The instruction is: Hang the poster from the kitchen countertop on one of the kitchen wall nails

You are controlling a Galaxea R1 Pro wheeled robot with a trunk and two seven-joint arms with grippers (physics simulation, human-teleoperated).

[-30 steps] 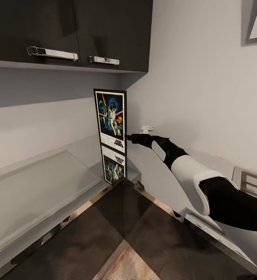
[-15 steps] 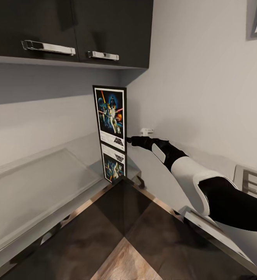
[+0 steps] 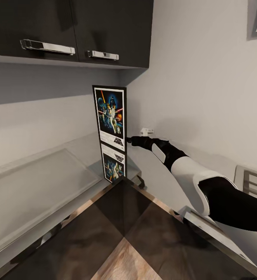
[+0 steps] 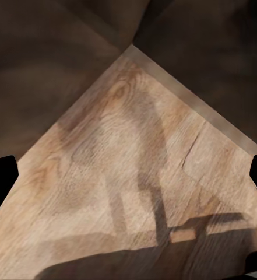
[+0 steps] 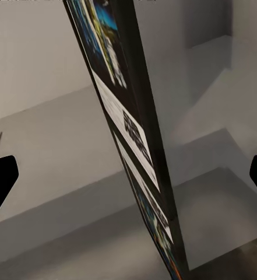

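The poster [image 3: 110, 114] stands upright in the corner of the pale grey glossy kitchen countertop [image 3: 47, 182], with its upside-down mirror image in the slab below it. My right gripper [image 3: 127, 139] reaches to the poster's lower right edge. In the right wrist view the poster [image 5: 134, 128] shows edge-on between the right gripper's [image 5: 128, 181] two spread fingertips [image 5: 0, 181], so it is open and astride that edge. My left gripper [image 4: 128, 181] is open over the wood-plank floor [image 4: 134, 175], nothing between its fingers.
Dark upper cabinets with chrome handles [image 3: 51, 46] hang above the poster. A small white fitting [image 3: 146, 131] sticks out of the right wall just behind my wrist. A cooktop [image 3: 256, 182] lies at the far right. Dark cabinet fronts [image 3: 124, 210] meet below the corner.
The head view shifted slightly a second ago, then held. My right gripper stays at the poster's lower right edge; the poster has not moved.
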